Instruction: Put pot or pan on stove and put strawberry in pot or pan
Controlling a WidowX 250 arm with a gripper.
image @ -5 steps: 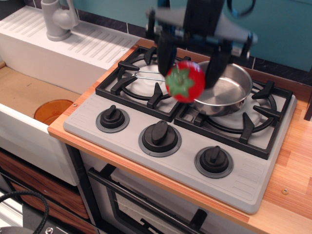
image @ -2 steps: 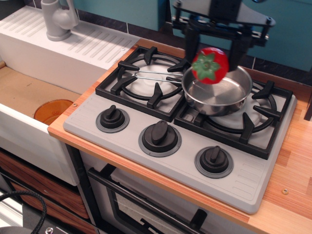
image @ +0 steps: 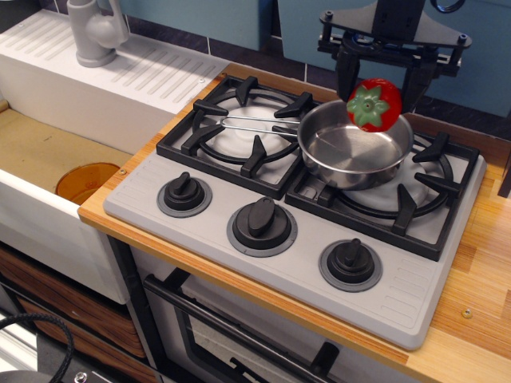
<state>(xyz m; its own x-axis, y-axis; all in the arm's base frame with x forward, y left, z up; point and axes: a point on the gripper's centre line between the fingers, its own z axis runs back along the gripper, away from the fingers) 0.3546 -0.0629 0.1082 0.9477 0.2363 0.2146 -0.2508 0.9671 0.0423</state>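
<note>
Now the gripper (image: 374,94) clamps the strawberry (image: 374,104) between its jaws, above the pan's (image: 355,146) far rim. The pan sits on the stove's (image: 303,199) right burner, so its bowl lies just below and slightly nearer the camera.

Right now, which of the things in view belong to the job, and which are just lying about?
Part of the job:
saucepan, on the right burner
stove
strawberry, held over the saucepan
gripper, shut on the strawberry

Just lying about:
grey tap behind the sink
orange disc in the sink basin
oven door handle below
</note>
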